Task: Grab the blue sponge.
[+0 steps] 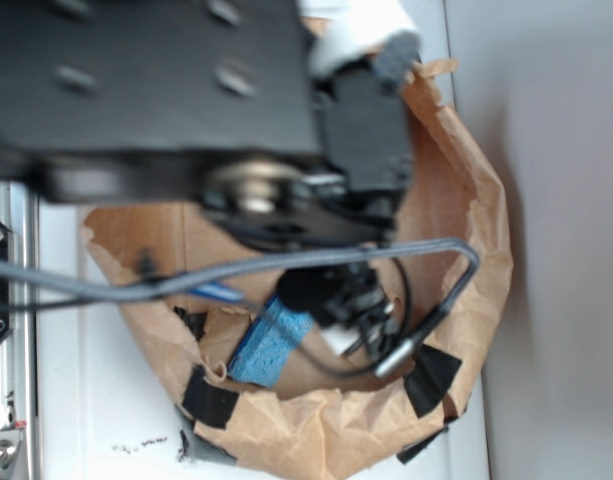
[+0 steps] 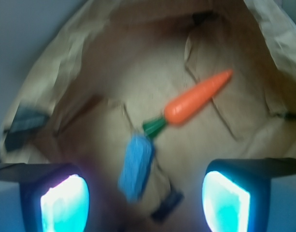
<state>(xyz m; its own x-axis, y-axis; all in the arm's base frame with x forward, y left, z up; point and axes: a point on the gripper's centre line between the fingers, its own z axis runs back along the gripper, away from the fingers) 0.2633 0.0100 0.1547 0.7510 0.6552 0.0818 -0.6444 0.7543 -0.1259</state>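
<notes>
Arm high over brown paper nest point(image 1: 456, 210), black tape patches point(image 1: 210, 398) pinning its rim. Wrist view: gripper point(image 2: 145, 200) spread wide, nothing between its glowing pads point(image 2: 64, 203). Blue sponge point(image 2: 136, 166) lies on paper between fingers, nearer left pad, not touching either. Orange carrot point(image 2: 197, 98) at one o'clock from sponge, its green top just beside sponge's upper end. Exterior view: sponge point(image 1: 269, 345) at seven o'clock under wrist, grey cable point(image 1: 236, 268) looping across.

No legible text, label, brand, number or sign appears in either view; faint dark marks on the white table point(image 1: 96, 420) near the paper's point(image 1: 336, 430) front edge are too blurred to read
</notes>
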